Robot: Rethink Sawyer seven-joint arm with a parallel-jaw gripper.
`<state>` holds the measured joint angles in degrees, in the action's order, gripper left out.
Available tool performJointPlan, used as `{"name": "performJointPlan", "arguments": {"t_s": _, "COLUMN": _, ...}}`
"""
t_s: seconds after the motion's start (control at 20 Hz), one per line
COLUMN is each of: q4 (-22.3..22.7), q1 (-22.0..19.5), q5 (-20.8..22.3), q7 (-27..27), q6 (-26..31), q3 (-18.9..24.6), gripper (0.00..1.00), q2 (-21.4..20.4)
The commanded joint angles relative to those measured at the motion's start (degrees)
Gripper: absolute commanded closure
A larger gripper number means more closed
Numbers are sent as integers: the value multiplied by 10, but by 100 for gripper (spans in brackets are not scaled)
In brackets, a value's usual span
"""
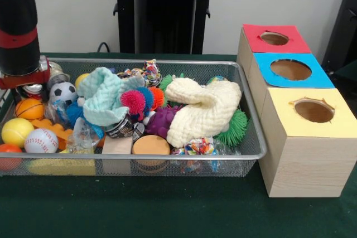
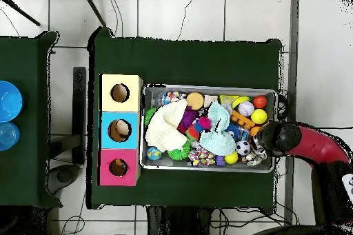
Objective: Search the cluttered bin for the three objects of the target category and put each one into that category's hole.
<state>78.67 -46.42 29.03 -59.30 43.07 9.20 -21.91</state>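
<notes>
Gripper: the gripper (image 1: 30, 85) hung under the black and red arm (image 1: 18, 23) at the left end of the bin in the front view; only its lower metal parts showed among the toys, and whether it stood wide, narrow or held anything could not be told.
Gripper from above: in the overhead view the arm (image 2: 303, 141) came in from the right and its dark end covered the bin's right edge, hiding the gripper.
Nearest things: a soccer ball (image 1: 63, 91) sat just beside the gripper, an orange ball (image 1: 29, 108) just below it, with a yellow ball (image 1: 17, 132) and a baseball (image 1: 41, 141) nearer the front rim.
Bin: the bin (image 1: 252, 154) of silver wire mesh lay on the green table cover (image 1: 167, 210), full of clutter, just beside the row of boxes.
Cloths: a pale blue knitted cloth (image 1: 106, 97) lay left of centre; a cream knitted cloth (image 1: 203, 110) lay right of centre.
Other toys: a pink spiky ball (image 1: 133, 101), a purple knobbly ball (image 1: 163, 121), a green spiky ball (image 1: 234, 129) and a round wooden disc (image 1: 150, 145) lay around the cloths.
Hole: the hole (image 1: 274, 38) in the red-faced box sat farthest from the camera in the front view, well apart from the gripper.
Neighbouring boxes: the blue-faced box (image 1: 290, 69) stood next, touching it, then the yellow-faced box (image 1: 312, 110) nearest the camera.
Hole from above: the red-faced hole (image 2: 118, 167) was the lowest of the three, left of the bin (image 2: 207, 87).
</notes>
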Motion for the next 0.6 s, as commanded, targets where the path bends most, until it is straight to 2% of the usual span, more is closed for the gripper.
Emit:
{"name": "performJointPlan", "arguments": {"t_s": 0.05, "q4": 78, "q1": -60, "q5": -48, "q7": 11, "q6": -116, "q3": 146, "gripper": 0, "q2": 110}}
{"name": "performJointPlan", "arguments": {"t_s": 0.15, "q4": 87, "q1": -82, "q5": -63, "q7": 16, "q6": -120, "q3": 170, "gripper": 0, "q2": 125}}
{"name": "performJointPlan", "arguments": {"t_s": 0.35, "q4": 83, "q1": -96, "q5": -72, "q7": 29, "q6": -107, "q3": 192, "gripper": 0, "q2": 141}}
{"name": "performJointPlan", "arguments": {"t_s": 0.45, "q4": 91, "q1": -108, "q5": -66, "q7": 31, "q6": -130, "q3": 208, "gripper": 0, "q2": 145}}
{"name": "performJointPlan", "arguments": {"t_s": 0.6, "q4": 76, "q1": -88, "q5": -60, "q7": 22, "q6": -93, "q3": 198, "gripper": 0, "q2": 137}}
